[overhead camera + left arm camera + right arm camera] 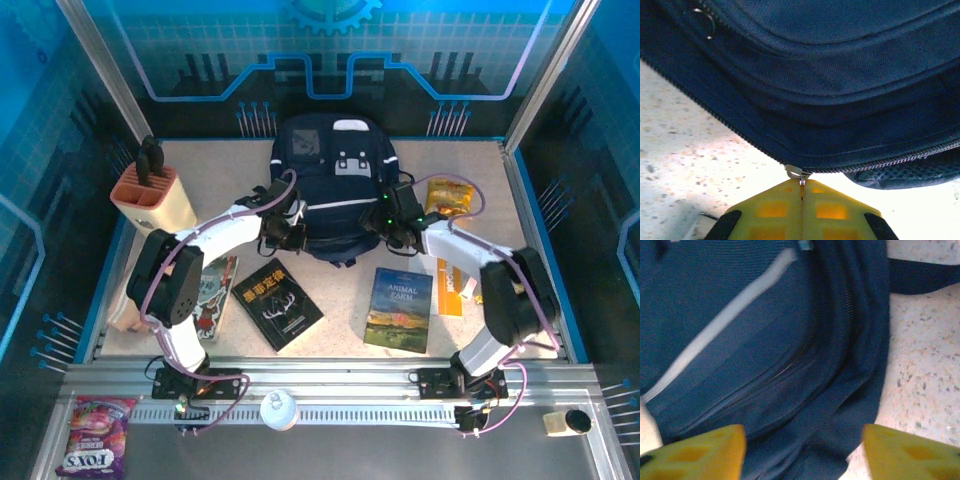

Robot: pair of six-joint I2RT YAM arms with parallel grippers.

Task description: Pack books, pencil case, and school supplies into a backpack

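The dark navy backpack point(330, 180) lies flat at the back middle of the table. My left gripper point(802, 184) is at its near left edge, shut on the metal zipper pull point(799, 173). My right gripper point(802, 455) hangs open over the backpack's point(765, 365) near right edge, fabric between its fingers point(700, 452) without being pinched. In front lie the black book point(277, 303), the Animal Farm book point(399, 308) and the thin cartoon book point(212, 292). The orange-and-white pack point(449, 285) lies to the right, partly under my right arm. The pale pink pencil case point(123, 312) peeks out beside my left arm.
A peach knife block point(152, 198) with black handles stands at the back left. A yellow-orange snack bag point(449, 195) lies right of the backpack. The table's raised blue rim point(540, 240) borders the work area. A Fox's bag point(95, 435) lies outside the near rail.
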